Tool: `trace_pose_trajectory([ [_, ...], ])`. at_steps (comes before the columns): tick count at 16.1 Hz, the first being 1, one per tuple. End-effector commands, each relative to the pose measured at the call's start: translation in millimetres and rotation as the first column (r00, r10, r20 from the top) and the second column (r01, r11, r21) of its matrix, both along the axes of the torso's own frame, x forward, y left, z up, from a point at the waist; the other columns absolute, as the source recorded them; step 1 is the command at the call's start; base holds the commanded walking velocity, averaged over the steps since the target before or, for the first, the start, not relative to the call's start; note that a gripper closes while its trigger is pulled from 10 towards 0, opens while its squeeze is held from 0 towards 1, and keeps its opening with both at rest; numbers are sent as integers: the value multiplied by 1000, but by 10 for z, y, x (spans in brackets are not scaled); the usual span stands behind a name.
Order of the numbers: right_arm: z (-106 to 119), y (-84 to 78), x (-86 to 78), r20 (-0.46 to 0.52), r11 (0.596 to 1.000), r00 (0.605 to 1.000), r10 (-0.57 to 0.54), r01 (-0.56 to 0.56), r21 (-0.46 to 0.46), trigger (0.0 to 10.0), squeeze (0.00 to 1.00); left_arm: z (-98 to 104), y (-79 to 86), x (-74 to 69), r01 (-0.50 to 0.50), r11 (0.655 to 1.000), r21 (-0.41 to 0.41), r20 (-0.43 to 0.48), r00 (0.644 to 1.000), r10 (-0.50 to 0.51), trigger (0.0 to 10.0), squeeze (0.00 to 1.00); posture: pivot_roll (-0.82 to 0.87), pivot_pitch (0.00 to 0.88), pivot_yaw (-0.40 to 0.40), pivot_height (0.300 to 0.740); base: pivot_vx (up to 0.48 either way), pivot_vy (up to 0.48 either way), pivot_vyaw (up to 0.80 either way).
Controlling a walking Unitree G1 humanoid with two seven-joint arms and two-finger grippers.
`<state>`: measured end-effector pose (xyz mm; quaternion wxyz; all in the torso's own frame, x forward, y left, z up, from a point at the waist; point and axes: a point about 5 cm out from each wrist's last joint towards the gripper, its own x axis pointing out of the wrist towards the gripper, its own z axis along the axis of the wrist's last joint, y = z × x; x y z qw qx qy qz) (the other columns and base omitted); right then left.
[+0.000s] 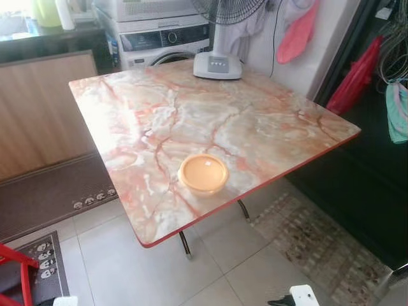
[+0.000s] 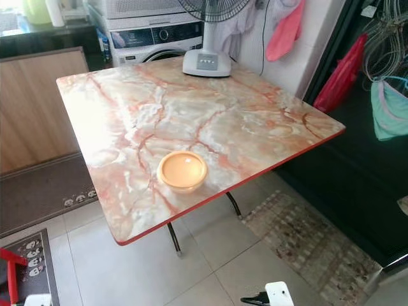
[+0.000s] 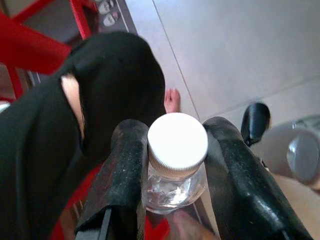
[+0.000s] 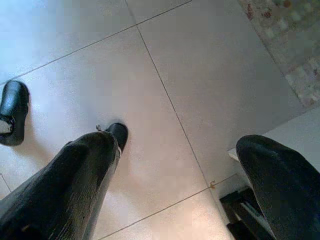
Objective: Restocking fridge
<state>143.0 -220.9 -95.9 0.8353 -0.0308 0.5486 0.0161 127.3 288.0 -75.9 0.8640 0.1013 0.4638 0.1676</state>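
A clear plastic bottle [image 3: 174, 189] with a white cap [image 3: 178, 145] sits between the two black fingers of my left gripper [image 3: 175, 131], which is shut on its neck, well above the floor. A person's hand [image 3: 184, 229] shows just under the bottle. My right gripper [image 4: 180, 145] hangs open over the pale floor tiles with nothing between its fingers. Ahead stands a marble-patterned table [image 1: 255, 127] with a red edge. A round orange lidded bowl [image 1: 203, 173] rests near its front edge.
A person in black clothing [image 3: 75, 135] with a bare foot [image 3: 172, 100] sits close by my left arm, beside a red frame [image 1: 16, 268]. A fan base [image 1: 217, 65] sits at the table's far edge. A dark cabinet [image 1: 376, 191] stands right, a patterned mat [image 1: 312, 248] below.
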Motion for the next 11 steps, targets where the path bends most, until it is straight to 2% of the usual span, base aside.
trace_pose_trajectory([
  [1, 0, -8, -6, 10, 999, 999, -38, 38, 8, 10000, 0, -13, -58, 48, 33, 999, -4, -3, 999, -33, 10000, 0, 170, 0, -51, 740, 0, 0, 0],
  [4, -12, 8, -33, 22, 995, 996, -91, 91, 39, 10000, 0, -44, -164, 121, 107, 994, -20, -42, 993, -108, 10000, 0, 148, 0, -26, 740, 0, 0, 0],
  [5, -20, 21, -49, 23, 992, 993, -120, 118, 53, 10000, 0, -57, -151, 98, 71, 997, -33, -58, 996, -73, 10000, 0, 135, 0, -15, 740, 0, 0, 0],
  [8, -29, 37, -64, 25, 988, 989, -146, 145, 61, 10000, 0, -63, -135, 77, 70, 997, -32, -74, 995, -72, 10000, 0, 124, 0, -2, 740, 0, 0, 0],
  [11, -32, 45, -73, 18, 992, 993, -115, 114, 61, 10000, 0, -75, -145, 60, 62, 997, -35, -76, 995, -64, 10000, 0, 115, 0, -3, 740, 0, 0, 0],
])
